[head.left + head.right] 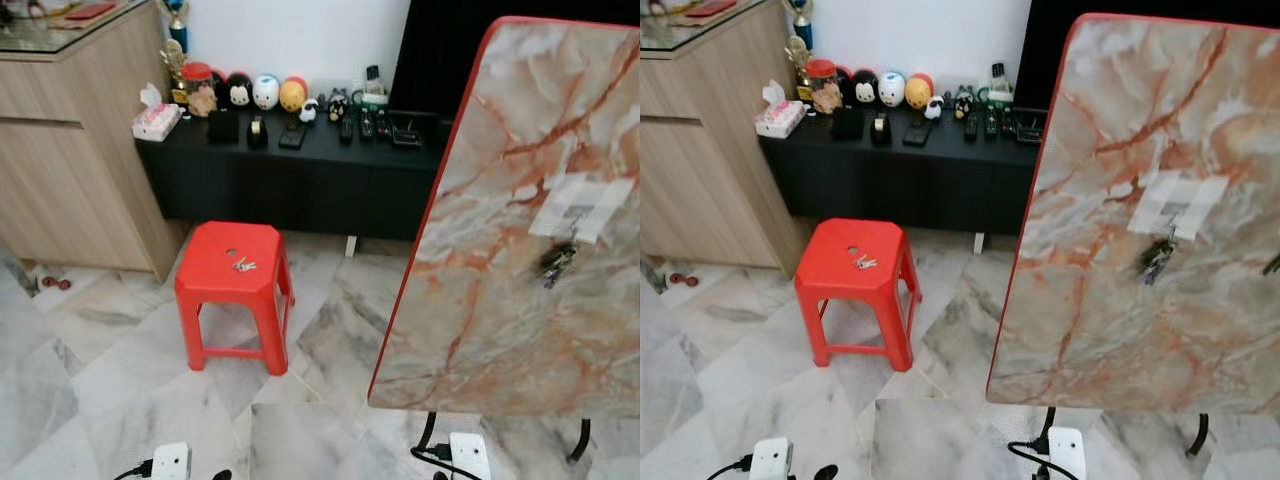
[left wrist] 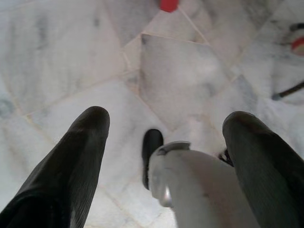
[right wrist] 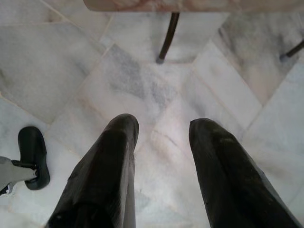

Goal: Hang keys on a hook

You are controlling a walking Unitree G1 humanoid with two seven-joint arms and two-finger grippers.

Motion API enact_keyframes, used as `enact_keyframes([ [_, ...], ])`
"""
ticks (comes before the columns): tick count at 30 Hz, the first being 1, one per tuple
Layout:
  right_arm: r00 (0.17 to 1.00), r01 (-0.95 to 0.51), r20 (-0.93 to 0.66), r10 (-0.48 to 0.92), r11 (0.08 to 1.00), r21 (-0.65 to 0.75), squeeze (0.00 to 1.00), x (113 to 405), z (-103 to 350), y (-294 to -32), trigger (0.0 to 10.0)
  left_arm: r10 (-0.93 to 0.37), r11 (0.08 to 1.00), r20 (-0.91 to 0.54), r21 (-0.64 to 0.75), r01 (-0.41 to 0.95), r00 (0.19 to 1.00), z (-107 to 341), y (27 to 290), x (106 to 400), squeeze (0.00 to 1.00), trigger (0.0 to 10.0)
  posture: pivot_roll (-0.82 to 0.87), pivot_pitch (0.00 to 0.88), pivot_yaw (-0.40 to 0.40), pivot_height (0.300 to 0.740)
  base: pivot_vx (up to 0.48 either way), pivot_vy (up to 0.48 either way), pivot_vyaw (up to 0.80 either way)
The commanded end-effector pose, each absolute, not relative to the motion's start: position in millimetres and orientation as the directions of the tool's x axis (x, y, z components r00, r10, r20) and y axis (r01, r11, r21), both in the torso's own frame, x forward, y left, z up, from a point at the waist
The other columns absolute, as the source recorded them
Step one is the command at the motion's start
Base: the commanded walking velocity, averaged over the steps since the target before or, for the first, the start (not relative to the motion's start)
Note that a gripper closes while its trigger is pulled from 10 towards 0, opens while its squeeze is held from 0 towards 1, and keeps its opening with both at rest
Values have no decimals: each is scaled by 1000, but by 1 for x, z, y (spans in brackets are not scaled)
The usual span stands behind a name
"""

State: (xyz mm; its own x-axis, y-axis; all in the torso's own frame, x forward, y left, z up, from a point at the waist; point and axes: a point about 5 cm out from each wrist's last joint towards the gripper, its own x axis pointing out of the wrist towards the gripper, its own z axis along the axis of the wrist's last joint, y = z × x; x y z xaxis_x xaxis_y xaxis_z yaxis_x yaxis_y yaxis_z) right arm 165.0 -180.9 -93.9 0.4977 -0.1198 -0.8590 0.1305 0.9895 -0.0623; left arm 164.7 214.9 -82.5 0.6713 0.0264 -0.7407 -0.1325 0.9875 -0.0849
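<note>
A small bunch of keys (image 1: pixel 244 265) lies on top of a red stool (image 1: pixel 235 290), out on the marble floor (image 1: pixel 90 370) to the left. The hook (image 1: pixel 572 232) is on the tipped-up marble board (image 1: pixel 520 230) to the right, and another bunch of keys (image 1: pixel 556 262) hangs from it. The left gripper (image 2: pixel 166 142) and the right gripper (image 3: pixel 164 142) both hang low over the floor with fingers apart, holding nothing. The keys are tiny and flat, so they could slip off the stool. The hook looks nearly full. A black cabinet (image 1: pixel 300 180) with toys (image 1: pixel 265 93) stands far behind; nothing blocks the stool.
</note>
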Motion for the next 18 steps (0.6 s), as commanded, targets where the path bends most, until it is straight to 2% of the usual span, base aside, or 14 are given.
enact_keyframes([
  [1, 503, 143, -853, -140, 987, -77, 0, 166, -93, -188, 10000, 12, 990, -751, -82, -111, 660, -85, 211, 161, 0, 10000, 110, 53, -66, 740, 0, -379, 0],
  [18, 532, 169, -832, -161, 982, -82, 0, 175, -88, -191, 10000, 11, 991, -752, -80, -109, 659, -85, 209, 161, 0, 10000, 108, 67, -69, 740, 0, -448, 0],
])
